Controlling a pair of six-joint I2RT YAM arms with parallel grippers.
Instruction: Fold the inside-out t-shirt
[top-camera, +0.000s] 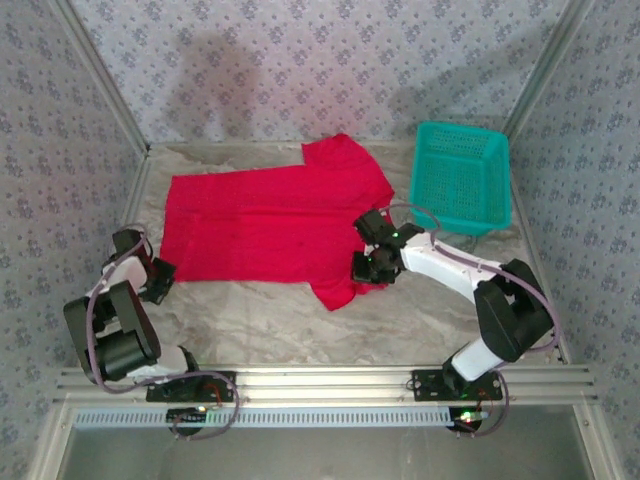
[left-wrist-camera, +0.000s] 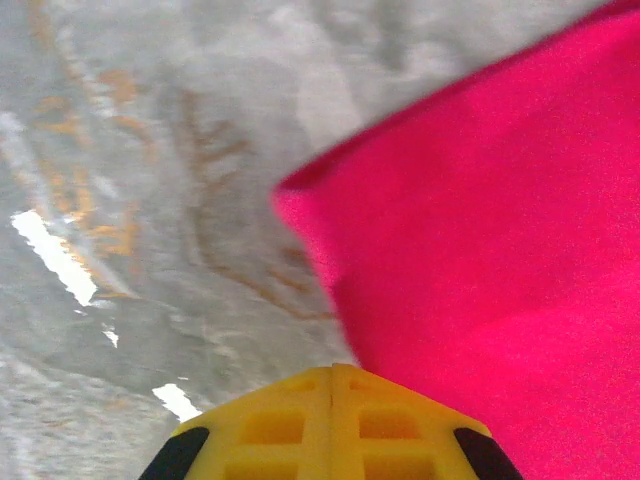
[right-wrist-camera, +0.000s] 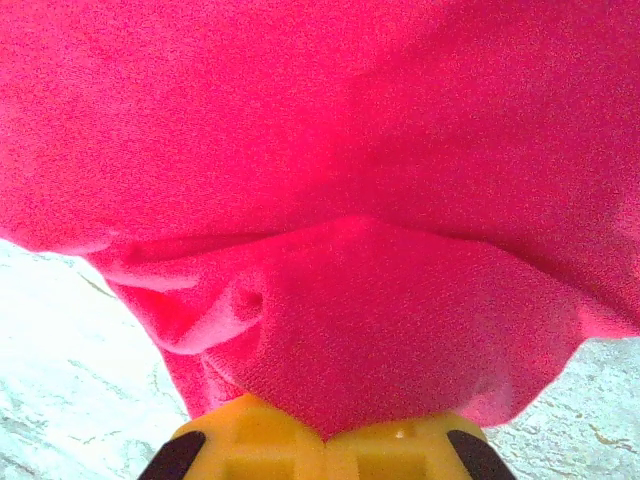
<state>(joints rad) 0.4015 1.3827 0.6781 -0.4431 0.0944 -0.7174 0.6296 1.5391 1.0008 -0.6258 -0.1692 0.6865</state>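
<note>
Flower-patterned wallpaper encloses a grey marbled desk (top-camera: 400, 320). A bright red soft cloth t-shirt (top-camera: 260, 225) lies spread across its middle, and a teal plastic mesh basket (top-camera: 460, 175) sits far right. Wrist views show more: the right pincer (right-wrist-camera: 325, 432) is clamped on bunched sleeve cloth. The left pincer (left-wrist-camera: 332, 385) is closed at the shirt's near-left corner; whether cloth is caught is unclear.

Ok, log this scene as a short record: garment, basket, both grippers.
garment: bright red cloth t-shirt, spread flat on the grey marbled table
basket: teal plastic mesh basket, far right, beside the shirt's far sleeve
left gripper: shut, at the shirt's near-left corner; pinch unclear
right gripper: shut on bunched cloth by the near sleeve
</note>
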